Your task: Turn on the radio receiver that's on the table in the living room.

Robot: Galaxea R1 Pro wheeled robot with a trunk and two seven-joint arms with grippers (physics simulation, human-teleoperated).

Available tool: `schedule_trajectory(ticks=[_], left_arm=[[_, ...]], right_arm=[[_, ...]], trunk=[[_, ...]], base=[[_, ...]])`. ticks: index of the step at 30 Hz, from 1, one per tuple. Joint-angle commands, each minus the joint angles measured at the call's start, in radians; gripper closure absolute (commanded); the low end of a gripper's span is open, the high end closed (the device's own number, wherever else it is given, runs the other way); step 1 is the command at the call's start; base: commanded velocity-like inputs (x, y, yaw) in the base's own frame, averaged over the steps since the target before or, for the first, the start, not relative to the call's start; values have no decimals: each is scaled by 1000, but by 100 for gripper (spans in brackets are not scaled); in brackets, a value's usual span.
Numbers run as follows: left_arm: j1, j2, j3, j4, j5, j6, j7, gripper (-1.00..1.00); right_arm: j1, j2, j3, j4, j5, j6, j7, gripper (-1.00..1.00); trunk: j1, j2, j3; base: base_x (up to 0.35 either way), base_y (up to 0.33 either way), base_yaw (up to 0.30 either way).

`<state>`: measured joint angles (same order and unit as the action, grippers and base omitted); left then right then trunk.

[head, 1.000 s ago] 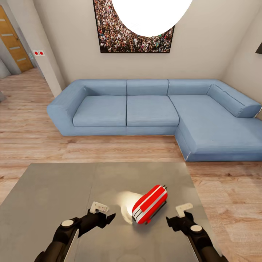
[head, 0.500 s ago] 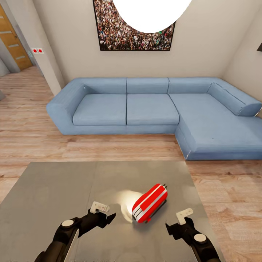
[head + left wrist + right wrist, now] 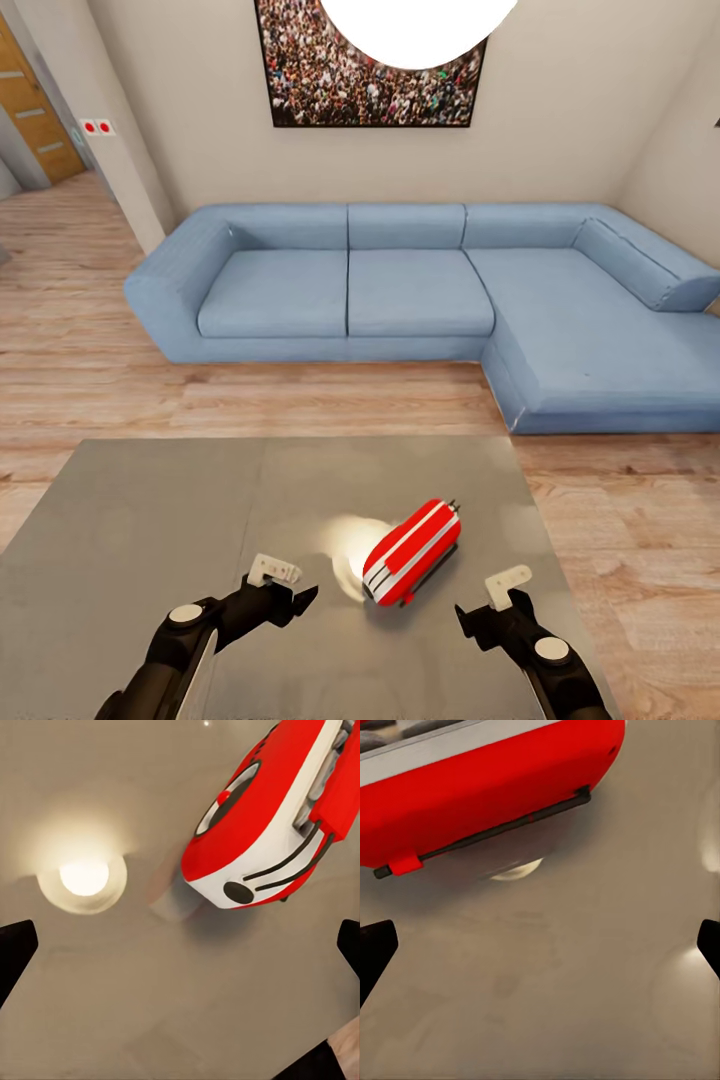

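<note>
Radio receiver (image 3: 412, 552) on glossy grey table (image 3: 150, 520).

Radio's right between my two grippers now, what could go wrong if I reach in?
1. The radio receiver lies loose on the glossy table, askew to both arms; a push from the right gripper could slide it rather than press anything.
2. It sits nearer the table's right edge, so a shove from the left gripper might send it that way.
3. The lamp's glare beside it may mislead depth judgement.
</note>
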<state>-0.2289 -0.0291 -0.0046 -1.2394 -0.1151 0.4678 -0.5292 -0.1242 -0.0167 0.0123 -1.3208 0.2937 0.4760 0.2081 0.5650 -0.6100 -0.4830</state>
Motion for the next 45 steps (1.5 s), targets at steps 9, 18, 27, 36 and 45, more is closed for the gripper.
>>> schedule_trajectory(ticks=[9, 18, 27, 36, 45], left_arm=[[0, 0, 0, 0, 0, 0, 0, -100], [0, -1, 0, 0, 0, 0, 0, -100], [0, -2, 0, 0, 0, 1, 1, -100], [0, -2, 0, 0, 0, 2, 2, -100], [0, -2, 0, 0, 0, 2, 2, -100]], right_arm=[[0, 0, -1, 0, 1, 0, -5, -100], [0, 0, -2, 0, 1, -3, -6, -100], [0, -1, -3, 0, 1, -4, -5, -100], [0, 0, -2, 1, 1, -4, -5, -100], [0, 0, -2, 2, 1, -4, -7, -100]], trunk=[[0, 0, -14], [0, 0, -29], [0, 0, -43], [0, 0, -57], [0, 0, -72]], base=[[0, 0, 0], [0, 0, 0], [0, 0, 0], [0, 0, 0], [0, 0, 0]])
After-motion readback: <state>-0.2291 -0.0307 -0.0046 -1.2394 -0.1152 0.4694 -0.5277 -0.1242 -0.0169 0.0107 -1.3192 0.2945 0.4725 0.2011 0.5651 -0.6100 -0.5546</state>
